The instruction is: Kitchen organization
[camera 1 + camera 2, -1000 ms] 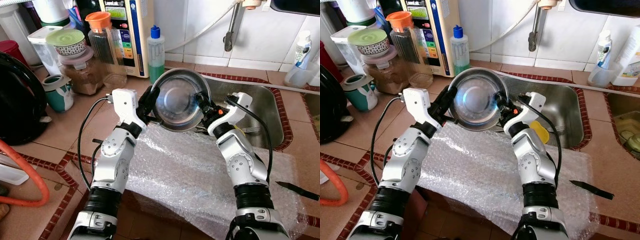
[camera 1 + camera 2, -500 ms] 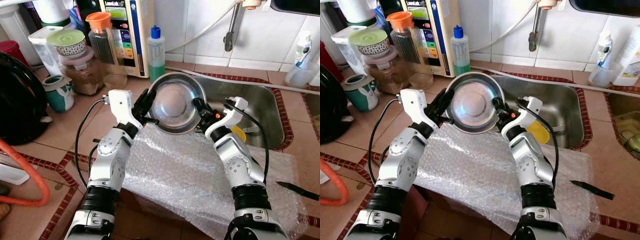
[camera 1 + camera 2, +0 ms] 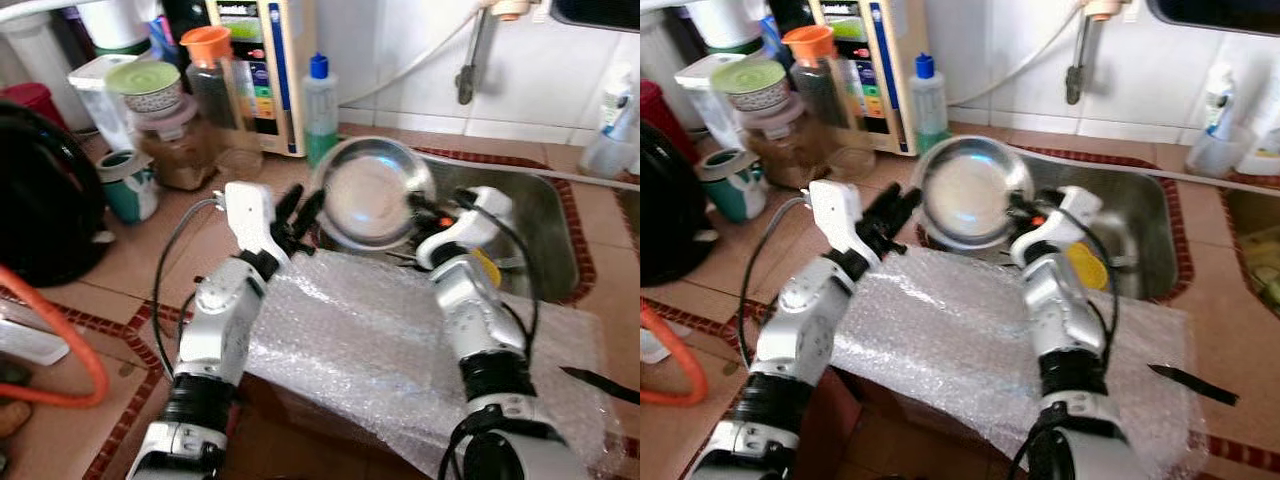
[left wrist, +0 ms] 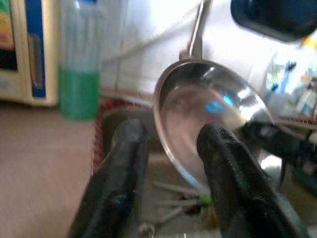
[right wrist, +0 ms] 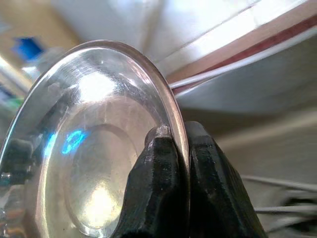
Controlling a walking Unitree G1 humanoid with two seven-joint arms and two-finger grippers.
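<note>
- A steel bowl [image 3: 370, 192] stood tilted on edge above the near left corner of the sink [image 3: 545, 215], hollow side facing the robot.
- The right gripper [image 5: 173, 148] pinched the bowl's rim, one finger on each side.
- The left gripper [image 3: 296, 210] sat just left of the bowl, fingers spread and holding nothing.
- Bubble wrap [image 3: 370, 340] covered the terracotta-tiled counter [image 3: 150, 250] in front of the sink.
- Beyond the sink's left end stood a green-filled bottle [image 3: 320, 100], jars [image 3: 180, 130] and an appliance [image 3: 265, 70] against white wall tiles.
</note>
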